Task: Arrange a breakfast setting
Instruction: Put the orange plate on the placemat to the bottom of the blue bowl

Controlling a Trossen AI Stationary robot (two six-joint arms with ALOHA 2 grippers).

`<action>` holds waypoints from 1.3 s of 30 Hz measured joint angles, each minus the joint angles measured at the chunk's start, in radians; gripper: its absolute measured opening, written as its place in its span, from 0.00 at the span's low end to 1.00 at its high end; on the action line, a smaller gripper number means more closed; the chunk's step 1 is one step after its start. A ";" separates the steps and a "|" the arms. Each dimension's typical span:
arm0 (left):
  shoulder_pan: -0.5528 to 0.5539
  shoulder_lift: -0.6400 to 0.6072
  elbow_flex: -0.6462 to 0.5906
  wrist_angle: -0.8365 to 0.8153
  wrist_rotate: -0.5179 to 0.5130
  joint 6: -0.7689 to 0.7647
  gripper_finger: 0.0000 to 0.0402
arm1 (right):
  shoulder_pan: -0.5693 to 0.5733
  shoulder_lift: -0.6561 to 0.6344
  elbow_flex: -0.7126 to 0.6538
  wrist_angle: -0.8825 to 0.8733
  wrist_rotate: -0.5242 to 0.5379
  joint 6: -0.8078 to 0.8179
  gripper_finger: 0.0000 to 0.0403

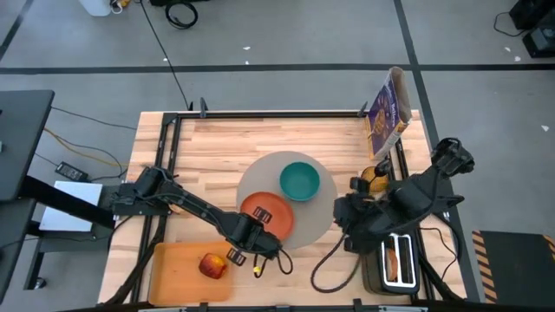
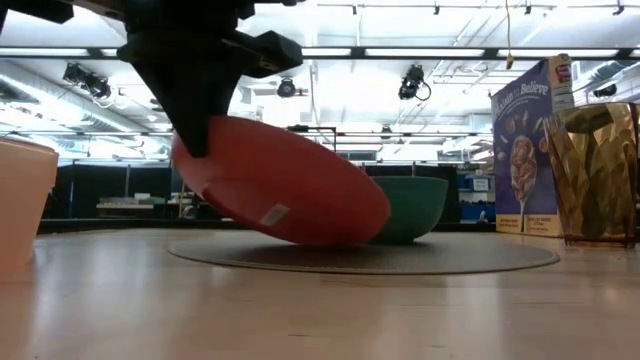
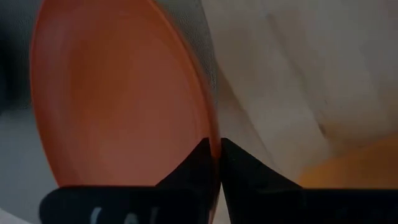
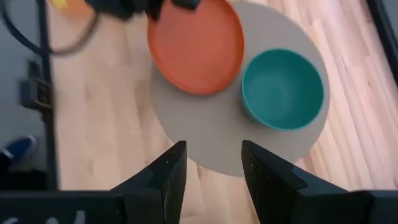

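Note:
My left gripper point(image 1: 249, 232) is shut on the orange plate point(image 1: 269, 212), which stands tilted over the near left part of the round grey placemat point(image 1: 314, 217). The teal bowl point(image 1: 300, 180) sits on the placemat's far part, close behind the plate point(image 2: 280, 190). The red apple point(image 1: 212, 264) lies in the orange bin. The yellow cup point(image 1: 375, 178) stands right of the placemat. My right gripper point(image 4: 211, 165) is open and empty above the placemat's right edge. The spoon is not in view. My left gripper pinches the plate's rim point(image 3: 214, 146) between its two fingers, one on the upper face and one on the underside, at the plate's near left side. The fingers point nearly straight down. The plate is tilted, its held side raised and its opposite edge point(image 2: 345, 238) on the placemat.
A black-and-silver toaster point(image 1: 399, 262) with a bagel half in a slot stands at the near right, under my right arm. A cereal box point(image 1: 390, 108) stands at the far right. A black cable point(image 1: 334, 269) loops on the table near the toaster.

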 joint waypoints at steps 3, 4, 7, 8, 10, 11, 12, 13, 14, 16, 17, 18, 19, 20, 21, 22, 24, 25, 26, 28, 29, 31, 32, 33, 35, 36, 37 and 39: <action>0.000 0.001 0.000 -0.009 0.004 -0.029 0.10 | -0.040 0.000 -0.084 0.038 -0.030 -0.004 0.40; 0.000 0.001 0.000 -0.009 0.005 -0.034 0.11 | -0.061 0.000 -0.112 0.040 -0.038 0.028 0.40; 0.000 0.001 0.000 -0.005 0.036 -0.042 0.16 | -0.133 -0.001 -0.215 0.075 -0.100 0.081 0.40; 0.000 0.001 0.000 -0.003 0.038 -0.049 0.19 | -0.155 -0.001 -0.254 0.090 -0.115 0.081 0.40; 0.000 0.001 0.000 -0.005 0.042 -0.075 0.23 | -0.204 0.000 -0.327 0.113 -0.137 0.066 0.40; 0.000 0.001 0.000 -0.005 0.042 -0.092 0.26 | -0.231 0.000 -0.359 0.131 -0.158 0.043 0.40; -0.002 0.001 0.000 -0.006 0.041 -0.102 0.28 | -0.261 0.000 -0.389 0.152 -0.190 0.009 0.40; -0.002 0.001 0.000 -0.006 0.041 -0.117 0.30 | -0.292 0.000 -0.416 0.170 -0.220 -0.024 0.40; -0.002 0.001 0.000 -0.006 0.041 -0.126 0.33 | -0.320 0.000 -0.442 0.193 -0.242 -0.055 0.40; -0.003 -0.001 0.007 -0.029 0.041 -0.143 0.36 | -0.368 0.000 -0.489 0.253 -0.260 -0.106 0.40; -0.003 -0.002 0.018 -0.046 0.041 -0.155 0.37 | -0.388 0.000 -0.506 0.274 -0.266 -0.137 0.40; -0.003 -0.003 0.036 -0.065 0.041 -0.172 0.38 | -0.405 0.000 -0.523 0.290 -0.274 -0.169 0.40; -0.003 -0.004 0.057 -0.097 0.042 -0.189 0.39 | -0.422 0.000 -0.537 0.306 -0.279 -0.202 0.40; -0.004 -0.005 0.081 -0.131 0.042 -0.211 0.39 | -0.439 0.000 -0.550 0.320 -0.282 -0.230 0.40; -0.006 -0.006 0.105 -0.175 0.042 -0.237 0.39 | -0.456 0.000 -0.563 0.333 -0.283 -0.257 0.40; -0.007 -0.006 0.128 -0.212 0.046 -0.259 0.39 | -0.473 0.000 -0.573 0.342 -0.283 -0.282 0.40; -0.007 -0.007 0.172 -0.277 0.059 -0.296 0.39 | -0.508 0.000 -0.604 0.371 -0.283 -0.328 0.40; -0.012 -0.010 0.193 -0.315 0.063 -0.318 0.38 | -0.523 0.000 -0.622 0.394 -0.282 -0.347 0.40; -0.014 -0.016 0.212 -0.349 0.065 -0.340 0.38 | -0.538 0.000 -0.640 0.417 -0.284 -0.364 0.40; -0.020 -0.043 0.241 -0.397 0.065 -0.378 0.38 | -0.564 -0.001 -0.679 0.475 -0.302 -0.376 0.40; -0.024 -0.057 0.251 -0.410 0.067 -0.408 0.38 | -0.575 -0.001 -0.697 0.500 -0.302 -0.376 0.40; -0.031 -0.092 0.257 -0.433 0.064 -0.479 0.38 | -0.591 -0.001 -0.721 0.539 -0.285 -0.383 0.40; -0.035 -0.113 0.258 -0.434 0.061 -0.520 0.38 | -0.597 -0.001 -0.729 0.565 -0.277 -0.398 0.40; -0.041 -0.137 0.258 -0.432 0.053 -0.553 0.38 | -0.604 -0.001 -0.737 0.595 -0.275 -0.415 0.40; -0.052 -0.184 0.261 -0.424 0.014 -0.608 0.38 | -0.616 -0.001 -0.755 0.657 -0.286 -0.439 0.40; -0.059 -0.206 0.260 -0.421 -0.012 -0.629 0.38 | -0.622 -0.001 -0.762 0.680 -0.300 -0.447 0.40; -0.068 -0.223 0.260 -0.410 -0.039 -0.650 0.38 | -0.626 -0.001 -0.768 0.698 -0.306 -0.448 0.40; -0.076 -0.256 0.260 -0.387 -0.088 -0.681 0.38 | -0.634 -0.001 -0.769 0.701 -0.306 -0.448 0.40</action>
